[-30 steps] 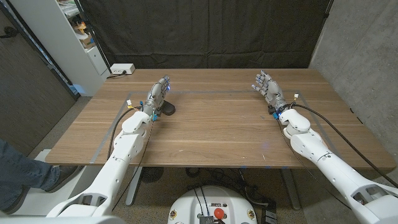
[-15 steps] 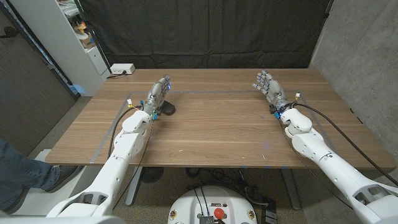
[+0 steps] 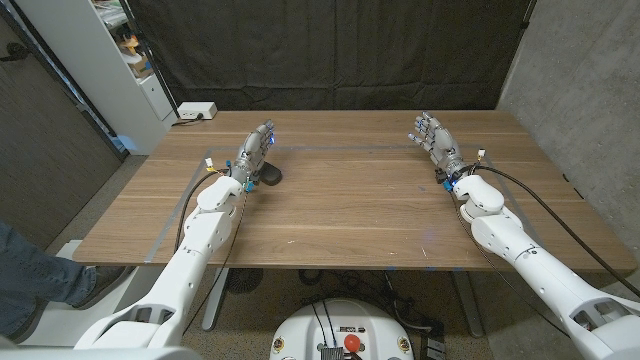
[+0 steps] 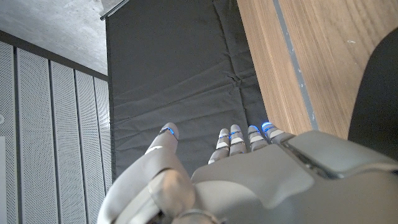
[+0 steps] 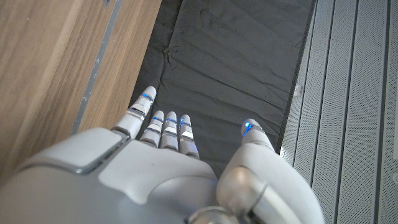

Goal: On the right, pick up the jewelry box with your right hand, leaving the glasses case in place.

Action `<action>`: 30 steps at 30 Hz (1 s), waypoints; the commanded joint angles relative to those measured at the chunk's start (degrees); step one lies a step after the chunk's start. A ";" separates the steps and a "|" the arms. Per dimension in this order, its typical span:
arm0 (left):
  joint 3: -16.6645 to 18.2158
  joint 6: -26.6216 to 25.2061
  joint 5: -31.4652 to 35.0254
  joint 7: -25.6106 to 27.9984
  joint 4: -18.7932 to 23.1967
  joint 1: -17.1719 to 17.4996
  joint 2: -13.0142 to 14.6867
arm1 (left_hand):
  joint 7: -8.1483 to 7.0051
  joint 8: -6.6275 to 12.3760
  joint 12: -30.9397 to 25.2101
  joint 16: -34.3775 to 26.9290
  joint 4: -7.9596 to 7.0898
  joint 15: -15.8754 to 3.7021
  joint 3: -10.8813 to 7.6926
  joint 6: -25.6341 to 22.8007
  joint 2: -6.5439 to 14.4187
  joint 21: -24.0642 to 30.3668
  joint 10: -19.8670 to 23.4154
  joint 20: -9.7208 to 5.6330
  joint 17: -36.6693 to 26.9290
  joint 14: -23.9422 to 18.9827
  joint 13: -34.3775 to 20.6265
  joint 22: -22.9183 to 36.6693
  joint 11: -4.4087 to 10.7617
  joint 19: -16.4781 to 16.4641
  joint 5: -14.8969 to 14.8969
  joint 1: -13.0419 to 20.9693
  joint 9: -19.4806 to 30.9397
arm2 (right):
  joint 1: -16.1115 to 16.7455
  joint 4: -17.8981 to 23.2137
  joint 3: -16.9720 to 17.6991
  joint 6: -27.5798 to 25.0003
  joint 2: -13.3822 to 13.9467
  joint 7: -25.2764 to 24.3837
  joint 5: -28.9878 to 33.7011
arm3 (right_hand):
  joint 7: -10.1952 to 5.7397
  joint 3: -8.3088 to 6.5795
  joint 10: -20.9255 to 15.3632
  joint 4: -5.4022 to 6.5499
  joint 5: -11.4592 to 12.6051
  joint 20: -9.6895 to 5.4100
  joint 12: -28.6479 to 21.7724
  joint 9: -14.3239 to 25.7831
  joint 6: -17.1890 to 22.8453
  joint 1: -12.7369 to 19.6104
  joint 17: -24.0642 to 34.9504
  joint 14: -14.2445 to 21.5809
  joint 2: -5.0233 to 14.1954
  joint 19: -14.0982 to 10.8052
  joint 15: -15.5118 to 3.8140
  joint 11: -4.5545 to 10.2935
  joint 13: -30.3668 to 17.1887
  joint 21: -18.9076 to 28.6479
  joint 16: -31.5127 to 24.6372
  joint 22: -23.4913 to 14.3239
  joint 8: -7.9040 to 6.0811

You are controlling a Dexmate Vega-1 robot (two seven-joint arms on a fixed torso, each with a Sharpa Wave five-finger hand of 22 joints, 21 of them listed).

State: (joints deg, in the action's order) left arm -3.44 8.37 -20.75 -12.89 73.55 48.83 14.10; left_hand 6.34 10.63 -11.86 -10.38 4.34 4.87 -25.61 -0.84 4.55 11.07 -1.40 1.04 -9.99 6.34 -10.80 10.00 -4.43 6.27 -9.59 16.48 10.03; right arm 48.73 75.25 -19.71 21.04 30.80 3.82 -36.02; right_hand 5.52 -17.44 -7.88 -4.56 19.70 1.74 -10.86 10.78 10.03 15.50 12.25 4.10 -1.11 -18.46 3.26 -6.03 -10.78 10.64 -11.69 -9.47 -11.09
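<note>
A small dark rounded object [image 3: 270,177] lies on the wooden table [image 3: 350,210] on its left half, right beside my left hand [image 3: 255,152]; I cannot tell what it is. It also shows as a black shape [image 4: 376,93] in the left wrist view. My left hand [image 4: 249,180] stands with its fingers stretched out and holds nothing. My right hand [image 3: 436,145] is raised at the far right of the table, fingers apart and holding nothing. In the right wrist view that hand [image 5: 168,168] points past the table's far edge toward the black curtain.
A white box [image 3: 195,111] sits at the table's far left corner. A black curtain [image 3: 330,50] hangs behind the table, a shelf unit [image 3: 110,60] stands at the left and a concrete wall [image 3: 590,80] at the right. A person's leg [image 3: 35,280] shows at the lower left.
My right hand and forearm have drifted slightly to the right. The left hand and the dark object have not moved.
</note>
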 commanded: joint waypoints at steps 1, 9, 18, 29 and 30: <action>0.34 0.47 -0.02 -0.60 -0.76 -0.53 -0.06 | 0.16 0.20 -0.37 -0.38 0.45 0.10 0.04 -0.25 0.50 0.41 0.41 -0.19 -0.24 0.02 -0.20 0.19 -0.29 -0.34 -0.36 0.29 0.12 | 0.80 1.44 0.38 0.80 0.62 -0.11 0.36 | -0.31 -0.03 -0.11 -0.30 -0.21 -0.11 -0.40 0.18 0.35 0.84 0.16 0.37 0.17 -0.03 0.14 -0.22 -0.27 0.10 -0.15 -0.26 -0.33; 0.45 0.65 -0.21 -1.17 -0.94 -0.71 -0.14 | 0.14 0.12 -0.29 -0.31 0.56 0.11 0.05 -0.16 0.53 0.29 0.27 0.11 -0.24 0.12 -0.20 0.19 -0.24 -0.08 -0.35 0.31 0.12 | 2.01 3.33 1.06 1.21 1.66 -0.53 0.53 | -0.35 -0.06 -0.13 -0.40 -0.28 -0.08 -0.41 0.18 0.41 0.96 0.14 0.42 0.20 -0.02 0.23 -0.24 -0.27 0.12 -0.18 -0.26 -0.35; 0.36 0.70 -0.22 -1.46 -1.02 -0.75 -0.33 | 0.12 0.09 -0.24 -0.26 0.66 0.11 0.08 -0.15 0.56 0.23 0.20 0.38 -0.25 0.20 -0.20 0.20 -0.31 0.08 -0.33 0.31 0.13 | 3.38 4.81 2.02 1.62 2.61 -0.60 0.00 | -0.42 -0.10 -0.25 -0.48 -0.36 -0.07 -0.46 0.18 0.43 1.08 0.14 0.46 0.27 -0.05 0.20 -0.25 -0.27 0.15 -0.19 -0.26 -0.34; 0.70 0.60 -0.38 -1.32 0.09 0.15 -0.24 | 0.12 0.06 -0.28 -0.27 0.75 0.14 0.10 -0.16 0.62 0.23 0.34 0.55 -0.26 0.16 -0.20 0.21 -0.30 0.09 -0.33 0.30 0.13 | 4.96 6.47 3.10 1.96 4.22 -1.06 0.31 | -0.36 -0.12 -0.27 -0.57 -0.44 -0.05 -0.47 0.18 0.52 1.18 0.13 0.56 0.31 -0.07 0.09 -0.23 -0.27 0.18 -0.23 -0.26 -0.37; 0.73 0.48 -0.36 -1.22 0.32 0.26 -0.16 | 0.11 0.06 -0.28 -0.29 0.76 0.14 0.10 -0.17 0.62 0.24 0.35 0.56 -0.26 0.11 -0.20 0.21 -0.20 0.07 -0.33 0.30 0.13 | 5.05 6.52 3.16 2.03 4.33 -1.01 0.33 | -0.39 -0.12 -0.26 -0.58 -0.45 -0.04 -0.47 0.18 0.55 1.19 0.13 0.59 0.32 -0.06 0.08 -0.23 -0.27 0.18 -0.24 -0.26 -0.38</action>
State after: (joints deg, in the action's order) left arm -3.07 8.97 -20.99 -14.30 72.55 48.19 13.78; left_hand 6.34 10.63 -11.86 -10.38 4.83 4.87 -25.59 -0.83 4.54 11.07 -1.39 1.09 -9.98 6.34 -10.79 10.00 -4.40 6.32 -9.59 16.48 10.03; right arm 52.40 80.33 -17.49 22.78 33.78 3.14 -35.66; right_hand 5.22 -17.47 -7.88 -4.99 19.43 1.74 -10.86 10.77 10.34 15.80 12.26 4.10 -0.81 -18.46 3.25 -6.03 -10.78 10.64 -11.69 -9.47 -11.09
